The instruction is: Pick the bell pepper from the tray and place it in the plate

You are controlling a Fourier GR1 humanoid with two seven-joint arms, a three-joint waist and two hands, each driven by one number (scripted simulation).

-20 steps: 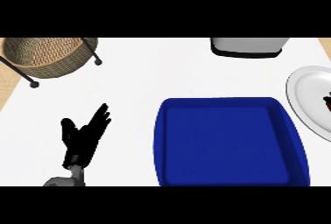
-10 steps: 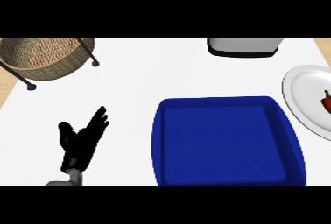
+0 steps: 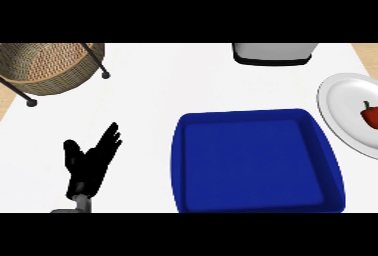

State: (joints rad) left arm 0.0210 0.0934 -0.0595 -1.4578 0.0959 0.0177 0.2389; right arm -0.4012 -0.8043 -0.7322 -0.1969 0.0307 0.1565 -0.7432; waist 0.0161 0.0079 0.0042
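Left hand [image 3: 90, 162] shows at the lower left of the head view, over the white counter [image 3: 184, 90]. Its fingers are straight and spread, pointing up and slightly right; it is open and holds nothing. A short piece of grey forearm shows below it at the view's lower edge. The right hand does not show.

Surroundings: a wicker basket [image 3: 46, 66] on a black wire stand sits at the upper left, partly cut by the view's top. What is in it cannot be made out. A grey and white object with a dark base [image 3: 272, 52] sits at the upper middle-right, also cut by the top; its kind cannot be told. A strip of wooden surface shows at the far left edge and the upper right corner. Nothing lies on the open counter between the hand and the tray.

Pepper [image 3: 368, 114]: red, lying on the plate [image 3: 341, 105] at the right edge, partly cut by the frame. It is well apart from the left hand, with the tray between them.

Containers: the blue tray [image 3: 255, 161] sits at the lower middle-right, its floor bare. The white plate lies just beside the tray's upper right corner and carries the pepper only.
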